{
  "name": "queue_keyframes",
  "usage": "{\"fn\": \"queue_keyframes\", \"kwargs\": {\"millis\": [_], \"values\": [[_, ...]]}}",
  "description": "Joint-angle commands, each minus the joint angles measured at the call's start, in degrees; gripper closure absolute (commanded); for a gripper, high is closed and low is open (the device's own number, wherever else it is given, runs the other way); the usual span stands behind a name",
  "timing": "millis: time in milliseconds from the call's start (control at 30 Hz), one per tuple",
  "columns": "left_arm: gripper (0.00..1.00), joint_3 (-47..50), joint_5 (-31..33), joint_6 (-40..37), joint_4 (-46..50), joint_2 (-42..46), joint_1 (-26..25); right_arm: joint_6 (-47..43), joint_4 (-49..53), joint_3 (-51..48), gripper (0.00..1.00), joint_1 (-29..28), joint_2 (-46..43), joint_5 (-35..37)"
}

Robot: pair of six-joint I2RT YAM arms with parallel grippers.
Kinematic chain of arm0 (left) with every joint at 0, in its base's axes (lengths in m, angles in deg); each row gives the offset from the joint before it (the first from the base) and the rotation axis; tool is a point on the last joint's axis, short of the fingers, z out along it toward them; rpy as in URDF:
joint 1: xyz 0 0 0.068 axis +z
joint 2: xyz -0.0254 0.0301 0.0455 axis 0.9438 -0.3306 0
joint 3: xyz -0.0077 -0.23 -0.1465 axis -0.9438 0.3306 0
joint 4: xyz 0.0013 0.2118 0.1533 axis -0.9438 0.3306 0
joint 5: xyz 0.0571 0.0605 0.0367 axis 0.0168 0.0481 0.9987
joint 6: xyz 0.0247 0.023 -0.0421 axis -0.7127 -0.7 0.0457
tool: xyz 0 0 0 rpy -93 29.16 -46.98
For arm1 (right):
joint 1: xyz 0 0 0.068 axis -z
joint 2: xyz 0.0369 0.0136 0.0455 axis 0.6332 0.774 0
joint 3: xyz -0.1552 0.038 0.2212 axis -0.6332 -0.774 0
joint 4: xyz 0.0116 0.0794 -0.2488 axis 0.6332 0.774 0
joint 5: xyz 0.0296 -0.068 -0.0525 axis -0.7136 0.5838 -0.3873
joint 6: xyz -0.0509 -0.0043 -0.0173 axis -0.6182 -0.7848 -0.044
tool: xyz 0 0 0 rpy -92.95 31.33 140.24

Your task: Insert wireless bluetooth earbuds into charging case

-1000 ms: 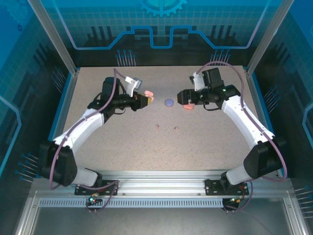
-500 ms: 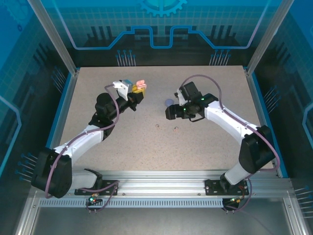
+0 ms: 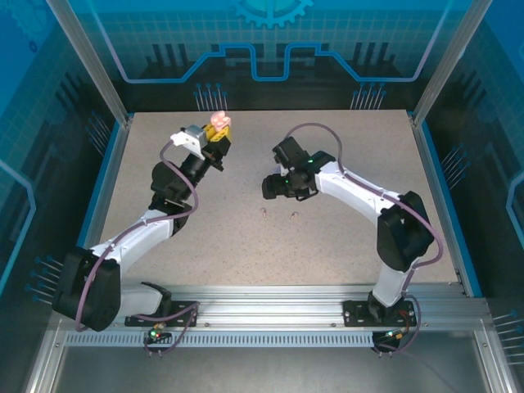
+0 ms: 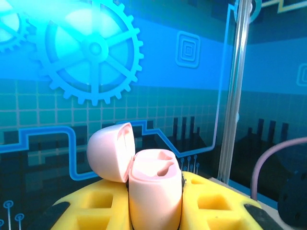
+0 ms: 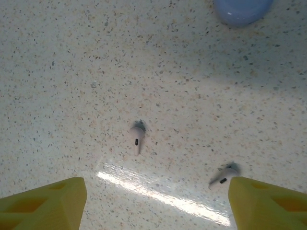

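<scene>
- Speckled beige surface (image 3: 327, 246) sat inside blue printed walls with a gear motif, and by the look of things nearly all of the task was left to do.
- The left hand (image 4: 154, 215) was clamped on a pale pink charging case (image 4: 154, 187), holding it upright and raised well above the surface, toward the far wall.
- Its lid (image 4: 111, 152) stood flipped open to one side. The sockets in its top looked empty, so opening the case seemed the only step done.
- Two pale earbuds (image 5: 137, 136) lay loose on the surface near each other, well apart from the pink case.
- The right hand (image 5: 156, 203) hovered above them with its fingers (image 5: 43, 201) spread apart, gripping nothing.
- A purple case (image 5: 242, 9) rested on the surface beyond the buds; I could not tell whether it was open.
- Both buds remained to be picked up, carried across and seated.
</scene>
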Motion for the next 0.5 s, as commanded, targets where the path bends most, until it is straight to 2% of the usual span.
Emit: {"fn": "queue_keyframes", "kwargs": {"millis": [0, 267, 467], "values": [[1.0, -1.54, 1.58, -1.82, -4.05, 0.89, -0.36, 2.37, 3.55, 3.36, 0.23, -2.26, 3.73, 2.63], [1.0, -4.94, 3.18, -4.49, -1.15, 0.34, -0.37, 5.36, 6.98, 8.34, 0.25, -4.3, 10.53, 6.28], [1.0, -6.59, 4.25, -5.23, -0.89, -0.85, -0.37, 4.91, 8.8, 11.16, 0.31, -5.02, 15.24, 6.62]]}}
